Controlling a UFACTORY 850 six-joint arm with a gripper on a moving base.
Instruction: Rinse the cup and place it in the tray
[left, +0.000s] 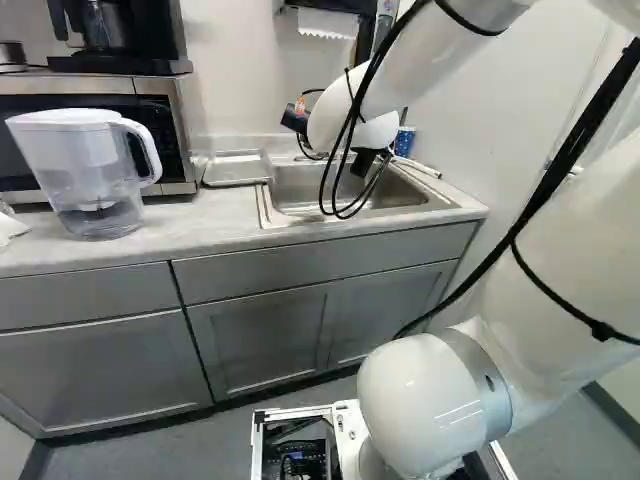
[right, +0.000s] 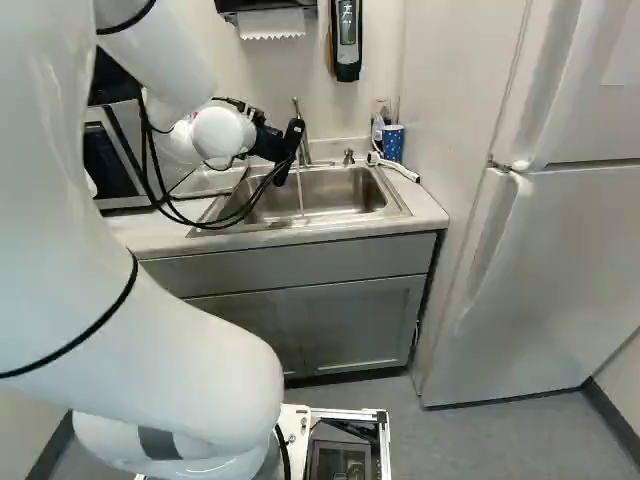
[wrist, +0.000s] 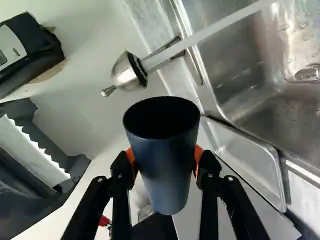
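My gripper (right: 266, 142) is over the left part of the sink (right: 345, 190), by the faucet (right: 303, 145). In the wrist view the gripper (wrist: 164, 162) is shut on a dark blue cup (wrist: 165, 175), orange pads pressing it from both sides. The cup's dark round mouth shows, and its inside is too dark to make out. Ahead of the cup is the faucet's metal base (wrist: 127, 72), its long spout reaching over the basin. A thin stream seems to fall under the faucet in the right base view. The metal tray (left: 235, 168) lies on the counter beside the sink.
A water pitcher (left: 95, 170) stands on the counter left of the tray, before a microwave (left: 165, 130). A blue patterned cup (right: 392, 142) and a white hose-like item (right: 395, 168) are at the sink's far right corner. A fridge (right: 570, 250) stands at the right.
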